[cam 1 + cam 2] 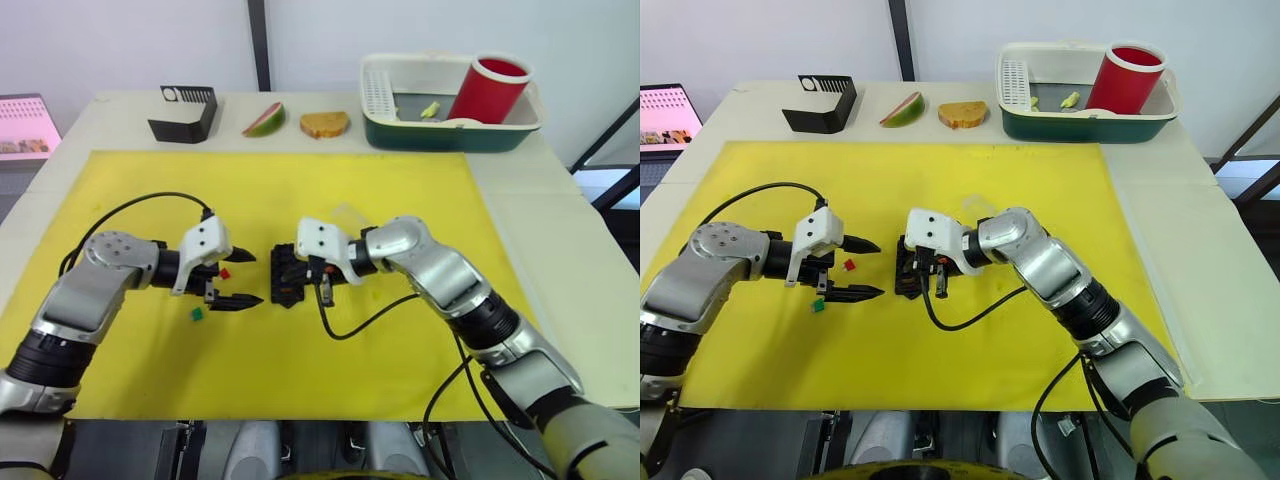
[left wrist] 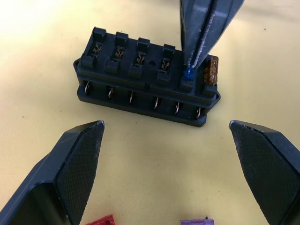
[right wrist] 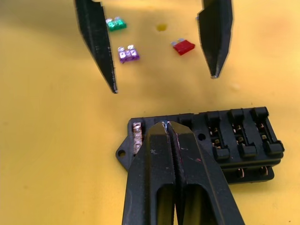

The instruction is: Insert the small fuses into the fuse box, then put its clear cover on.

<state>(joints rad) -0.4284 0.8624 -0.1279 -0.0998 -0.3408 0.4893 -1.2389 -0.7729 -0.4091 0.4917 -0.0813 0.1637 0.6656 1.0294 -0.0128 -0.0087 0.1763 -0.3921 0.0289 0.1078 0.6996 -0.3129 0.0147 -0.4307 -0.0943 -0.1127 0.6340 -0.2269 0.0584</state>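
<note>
Fuse box: black fuse box (image 1: pixel 288 275) sits mid-mat on the yellow mat (image 1: pixel 300 380), right between the two grippers, long axis running away from the robot.
Slots so far: an orange fuse (image 2: pixel 212 70) is already seated in the end slot, and a blue fuse (image 2: pixel 189 74) is in the slot next to it. The rest look empty to me.
Right gripper: right gripper (image 3: pixel 169 127) is down on top of the box, fingers pinched together on that blue fuse, looks like it's pressing it home.
Left gripper: left gripper (image 1: pixel 243 277) hovers just beside the box on the robot's left, fingers spread wide, gripping nothing.
Loose fuses: red fuse (image 1: pixel 225 271) lies between the left fingers, green fuse (image 1: pixel 198 314) just beside that gripper, nearer the robot, purple fuse (image 3: pixel 128 54) near the other two. Can't spot the grey one.
Key relation: all three loose fuses lie on the left side of the box, so I'd guess the left arm is way closer for the next pick.
Cover: clear cover (image 1: pixel 349 216) is on the mat just behind the right wrist, not on yet.
Tub: green-and-white tub (image 1: pixel 452 134) at the back of the counter holds a red cup (image 1: pixel 488 89) and a small yellow-green bit.
</note>
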